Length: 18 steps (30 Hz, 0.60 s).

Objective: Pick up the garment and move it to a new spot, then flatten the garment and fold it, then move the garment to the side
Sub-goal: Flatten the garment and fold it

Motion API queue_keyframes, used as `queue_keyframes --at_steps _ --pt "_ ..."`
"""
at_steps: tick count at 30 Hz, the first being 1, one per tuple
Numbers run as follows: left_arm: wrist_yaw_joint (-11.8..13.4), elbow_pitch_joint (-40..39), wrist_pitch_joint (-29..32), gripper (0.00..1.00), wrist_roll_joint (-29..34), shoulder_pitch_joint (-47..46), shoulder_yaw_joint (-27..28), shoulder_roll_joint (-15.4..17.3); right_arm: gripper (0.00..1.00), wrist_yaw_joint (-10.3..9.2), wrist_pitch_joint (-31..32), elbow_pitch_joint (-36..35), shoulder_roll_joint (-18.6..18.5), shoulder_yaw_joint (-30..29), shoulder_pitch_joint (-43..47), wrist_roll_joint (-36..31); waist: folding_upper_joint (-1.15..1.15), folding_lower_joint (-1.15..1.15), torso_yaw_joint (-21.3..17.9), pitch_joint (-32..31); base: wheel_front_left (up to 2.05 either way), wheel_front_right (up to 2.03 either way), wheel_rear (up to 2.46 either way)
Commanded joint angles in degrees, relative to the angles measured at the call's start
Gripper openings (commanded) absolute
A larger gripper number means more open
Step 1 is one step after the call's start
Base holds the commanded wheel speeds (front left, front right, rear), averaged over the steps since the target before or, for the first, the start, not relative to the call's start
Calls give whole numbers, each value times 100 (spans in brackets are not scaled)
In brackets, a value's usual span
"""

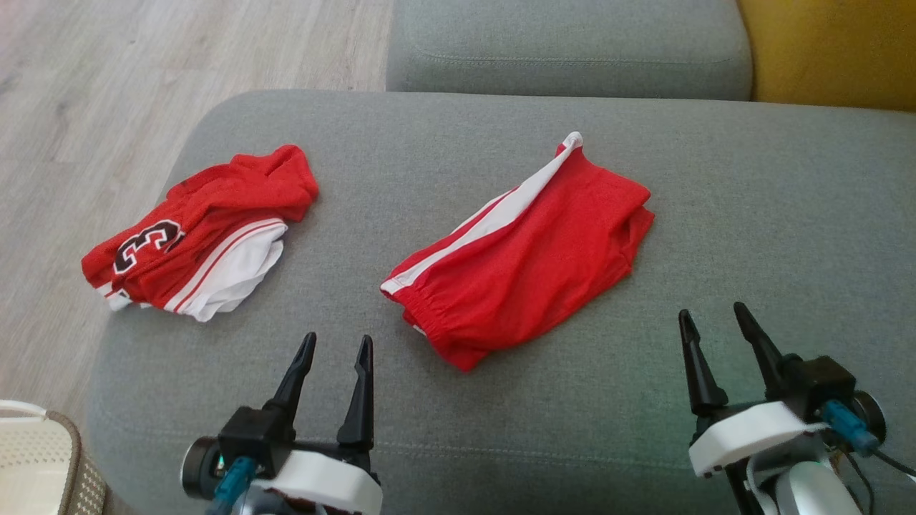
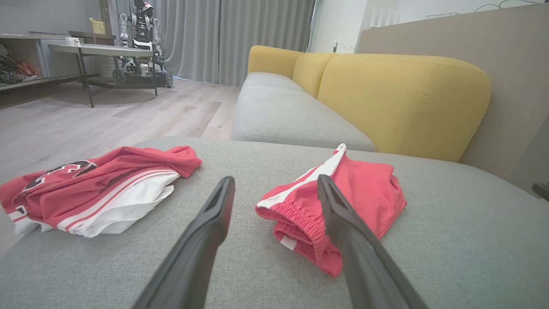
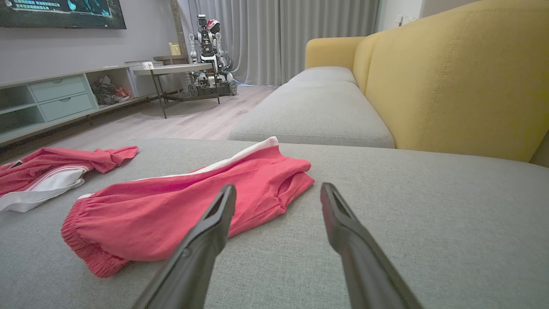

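Lying on the grey sofa cushion (image 1: 751, 214), the red shorts (image 1: 529, 265) with a white stripe sit ahead of and between both grippers. A red jersey (image 1: 207, 222) lies apart to their left, near the cushion's edge. The left gripper (image 1: 338, 340) and right gripper (image 1: 713, 312) hover released, touching nothing.

The pale basket (image 1: 39, 447) at the near left is cut off by the picture's corner. The jersey (image 1: 215, 207) folds over its black number, so only part of it reads, perhaps a 3. The far wheeled machine (image 2: 141, 40) is a robot with two arms.
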Motion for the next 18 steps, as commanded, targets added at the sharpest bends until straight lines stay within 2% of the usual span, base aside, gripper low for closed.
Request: queue_keyframes --at_steps 1,11,15,18 --pt "45 -204 -70 100 52 -258 164 13 100 0 -54 -230 5 110 -89 -75 0 0 7 9 0 0 0" --pt "56 -176 -70 100 64 -297 175 13 100 0 -54 -262 95 -21 -58 -137 0 0 0 54 0 0 0" --pt "33 -159 -70 100 63 -360 107 13 100 0 -54 25 108 -223 -164 -174 0 0 52 121 0 0 0" --pt "36 -203 -70 100 33 -494 15 13 100 0 19 350 115 -404 -418 175 0 0 154 361 0 0 0"
